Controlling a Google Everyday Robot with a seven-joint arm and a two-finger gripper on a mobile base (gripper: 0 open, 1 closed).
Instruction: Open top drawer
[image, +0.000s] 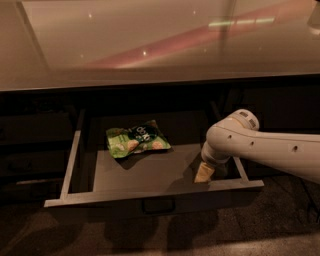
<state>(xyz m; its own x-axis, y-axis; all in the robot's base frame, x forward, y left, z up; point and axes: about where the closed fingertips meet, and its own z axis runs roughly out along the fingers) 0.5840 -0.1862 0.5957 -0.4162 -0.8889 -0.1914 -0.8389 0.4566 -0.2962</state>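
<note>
Top drawer: we see the top drawer (150, 193) pulled well out from under the desk, with its grey floor and pale side walls open to view.
Handle: a small dark handle (158, 205) sits at the middle of the drawer's front, just below the front rim.
Pincer: we find the pincer (204, 172) down inside the drawer at its front right corner. Its pale yellowish tip is just behind the front wall and near the right side wall. It is released, but we cannot tell whether it touches the front wall.
Arm: the white arm (270, 150) comes in from the right edge and bends down at a rounded joint over the drawer's right side.
Snack bag: a green snack bag (136, 141) lies flat on the drawer floor, toward the back left, well apart from the pincer.
Desk: the glossy pale desk (150, 45) spans the upper part of the view and overhangs the drawer's back.
Surroundings: we make out dark cabinet fronts (35, 145) beside the drawer.
</note>
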